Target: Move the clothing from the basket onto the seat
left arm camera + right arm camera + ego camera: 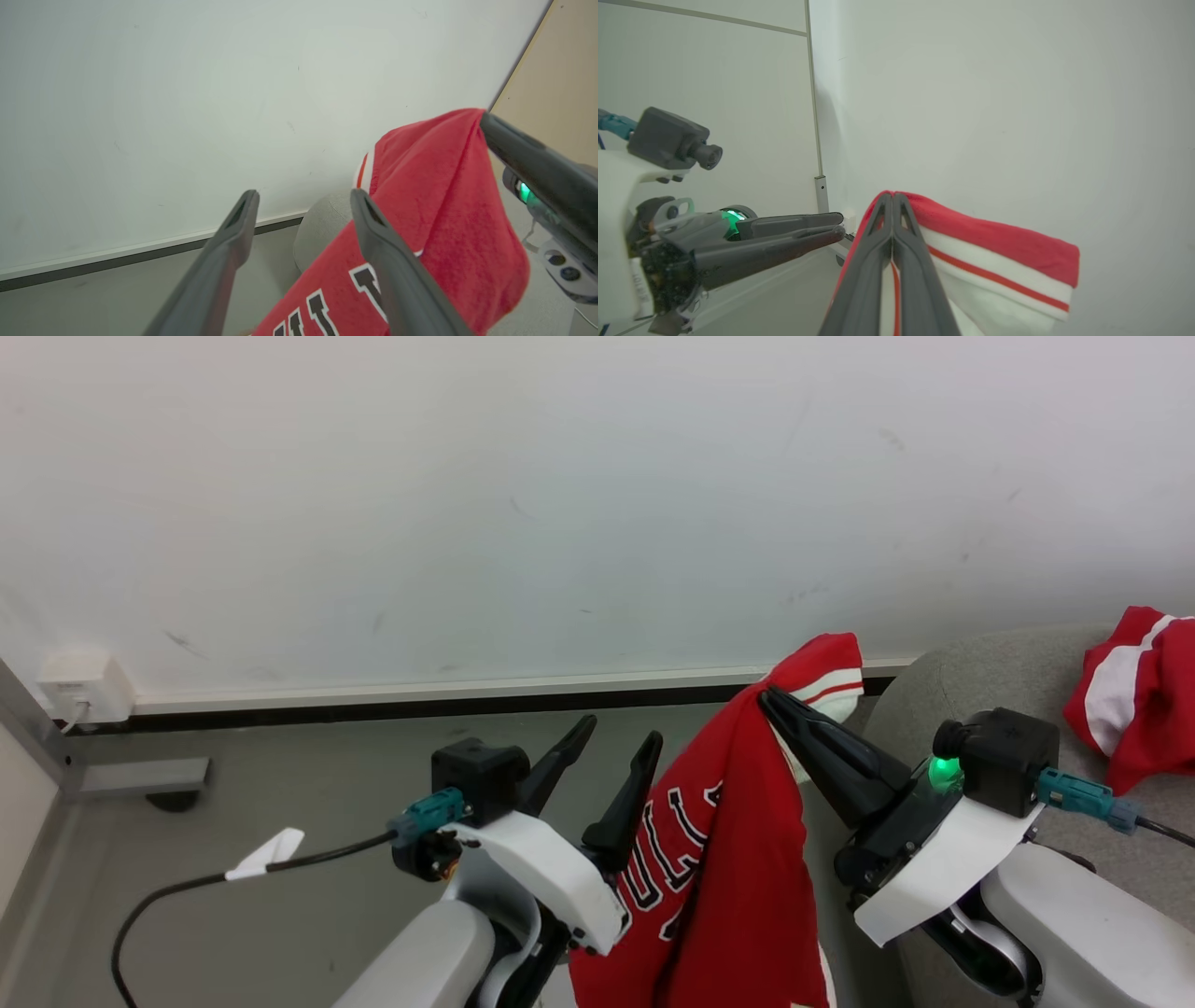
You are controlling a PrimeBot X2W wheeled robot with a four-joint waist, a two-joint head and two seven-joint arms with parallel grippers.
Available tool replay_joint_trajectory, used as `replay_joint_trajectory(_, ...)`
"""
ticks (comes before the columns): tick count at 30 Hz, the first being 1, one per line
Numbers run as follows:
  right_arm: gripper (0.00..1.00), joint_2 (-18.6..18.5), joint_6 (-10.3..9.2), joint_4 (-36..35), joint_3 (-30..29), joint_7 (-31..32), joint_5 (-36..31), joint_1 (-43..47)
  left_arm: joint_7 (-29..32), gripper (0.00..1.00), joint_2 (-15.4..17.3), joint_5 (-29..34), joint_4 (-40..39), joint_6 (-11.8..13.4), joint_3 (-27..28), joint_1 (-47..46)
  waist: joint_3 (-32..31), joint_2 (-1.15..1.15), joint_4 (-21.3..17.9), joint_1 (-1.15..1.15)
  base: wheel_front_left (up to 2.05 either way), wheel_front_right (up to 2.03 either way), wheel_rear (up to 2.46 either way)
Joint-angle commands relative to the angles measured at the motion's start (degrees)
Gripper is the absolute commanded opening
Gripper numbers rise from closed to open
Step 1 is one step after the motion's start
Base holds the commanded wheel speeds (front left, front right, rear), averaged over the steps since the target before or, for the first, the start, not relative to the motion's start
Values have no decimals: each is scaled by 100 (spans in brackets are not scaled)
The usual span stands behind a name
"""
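The hanging jersey [738, 859] runs off the head view's bottom edge, its lettering partly covered by the left gripper [621, 729]. Another red garment [1139, 700] is cut by the right edge; the right arm [1074, 905] hides much of the seat [990, 672].

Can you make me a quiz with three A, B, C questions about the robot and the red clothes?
1. Where does the second red garment lie? A on the seat; B on a table; C on a shelf.
2. What colour is the striped band of the held shirt? A blue; B white; C yellow.
3. How is the left gripper? A shut on the shirt; B shut on a cup; C open.
Answers: 1 A, it rests on the grey seat at the right. 2 B, the right wrist view shows white with a red line. 3 C, its fingers stand apart with nothing between them, while the right gripper pinches the shirt.
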Motion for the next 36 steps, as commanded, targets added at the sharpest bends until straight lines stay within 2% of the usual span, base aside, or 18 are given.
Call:
replay_joint_trajectory(1,0,-33,-14,3,-31,-20,-22,15,-6,100,25,-18,31,-9,0,30,0,0,1,0,0,0,0)
replay_joint_trajectory(18,0,-15,-13,-6,-98,-20,-40,15,-20,100,73,-70,55,28,-65,53,17,0,-177,0,0,0,0)
replay_joint_trajectory(25,0,44,-14,-11,-148,-20,-70,-59,-1,100,87,-86,-35,30,-109,66,66,0,-617,0,0,0,0)
replay_joint_trajectory(36,0,-104,-14,-79,-418,-20,-124,-155,56,100,42,-36,-170,23,-250,-26,248,0,-1454,0,0,0,0)
